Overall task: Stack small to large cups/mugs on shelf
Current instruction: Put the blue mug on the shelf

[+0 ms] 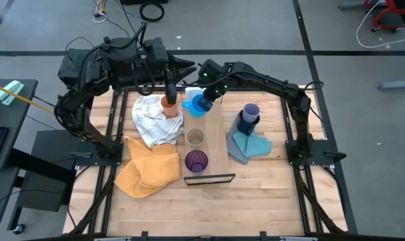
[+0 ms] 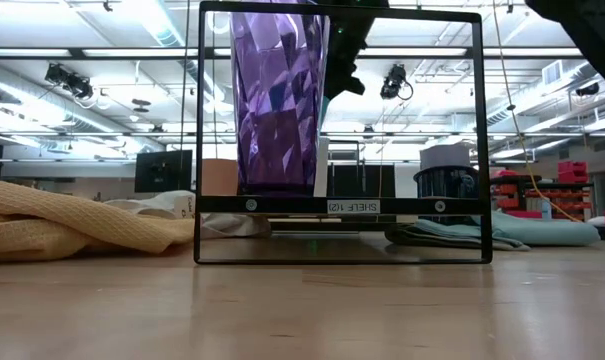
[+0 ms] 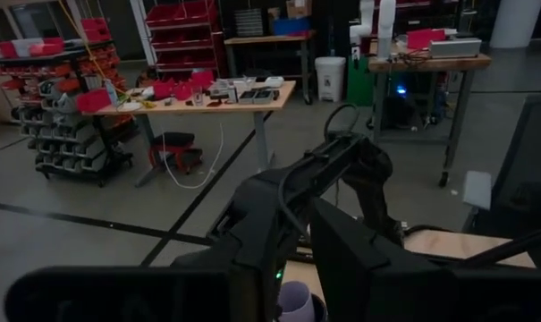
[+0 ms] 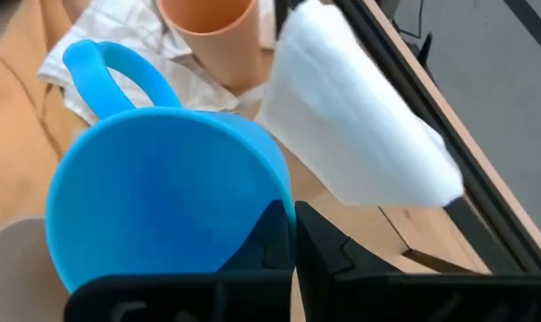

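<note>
Faceted purple tumbler [image 1: 196,161] and tan cup [image 1: 195,138] on long wooden shelf [image 1: 216,150]; rumpled yellow cloth [image 1: 145,171] left; folded blue cloth [image 1: 250,145] right.

Purple tumbler [image 1: 196,161], tan cup [image 1: 195,138] on shelf [image 1: 214,144]

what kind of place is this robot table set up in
Probably a robotics lab or workshop. The left wrist view shows racks of red parts bins and a cluttered workbench; the low view shows long ceiling strip lights; the high view shows loose cables on the floor.
</note>
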Motion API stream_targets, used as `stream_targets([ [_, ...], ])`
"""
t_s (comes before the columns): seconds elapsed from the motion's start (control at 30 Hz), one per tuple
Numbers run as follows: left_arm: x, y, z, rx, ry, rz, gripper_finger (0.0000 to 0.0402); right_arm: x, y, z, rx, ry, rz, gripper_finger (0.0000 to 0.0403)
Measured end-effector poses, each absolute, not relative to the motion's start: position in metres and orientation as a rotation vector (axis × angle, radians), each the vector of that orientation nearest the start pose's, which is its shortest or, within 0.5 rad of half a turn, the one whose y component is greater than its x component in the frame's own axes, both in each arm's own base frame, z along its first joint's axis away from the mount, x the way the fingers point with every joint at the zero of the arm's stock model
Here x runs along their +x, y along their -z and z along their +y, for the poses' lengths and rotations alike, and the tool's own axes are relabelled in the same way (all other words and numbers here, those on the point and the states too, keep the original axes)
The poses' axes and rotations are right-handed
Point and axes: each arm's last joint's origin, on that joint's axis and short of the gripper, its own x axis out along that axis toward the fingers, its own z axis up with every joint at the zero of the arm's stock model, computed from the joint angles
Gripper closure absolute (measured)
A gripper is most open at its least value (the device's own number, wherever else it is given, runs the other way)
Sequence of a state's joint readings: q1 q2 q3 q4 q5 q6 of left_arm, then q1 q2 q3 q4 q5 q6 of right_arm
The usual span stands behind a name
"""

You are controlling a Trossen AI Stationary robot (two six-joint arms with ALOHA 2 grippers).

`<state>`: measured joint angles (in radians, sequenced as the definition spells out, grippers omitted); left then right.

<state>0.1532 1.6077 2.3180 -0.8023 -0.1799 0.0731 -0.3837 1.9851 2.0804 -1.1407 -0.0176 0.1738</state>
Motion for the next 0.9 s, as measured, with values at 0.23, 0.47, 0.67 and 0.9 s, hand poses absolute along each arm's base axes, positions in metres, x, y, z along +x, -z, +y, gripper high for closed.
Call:
stream_targets([
  [0.23, 0.268, -0.563, 0.047, 0.076, -0.329, 0.110, 0.0322, 0.384, -0.345, -0.155, 0.405, 0.460, 0.980, 0.0400],
  [0.47, 0.268, -0.563, 0.047, 0.076, -0.329, 0.109, 0.0325, 0.383, -0.345, -0.155, 0.464, 0.502, 0.973, 0.0400],
  [0.67, 0.268, -0.563, 0.047, 0.076, -0.329, 0.109, 0.0320, 0.382, -0.333, -0.155, 0.516, 0.543, 1.053, 0.0400],
  [0.9, 0.268, -0.563, 0.047, 0.109, -0.327, 0.119, 0.0327, 0.393, -0.315, -0.151, 0.552, 0.560, 1.106, 0.0400],
])
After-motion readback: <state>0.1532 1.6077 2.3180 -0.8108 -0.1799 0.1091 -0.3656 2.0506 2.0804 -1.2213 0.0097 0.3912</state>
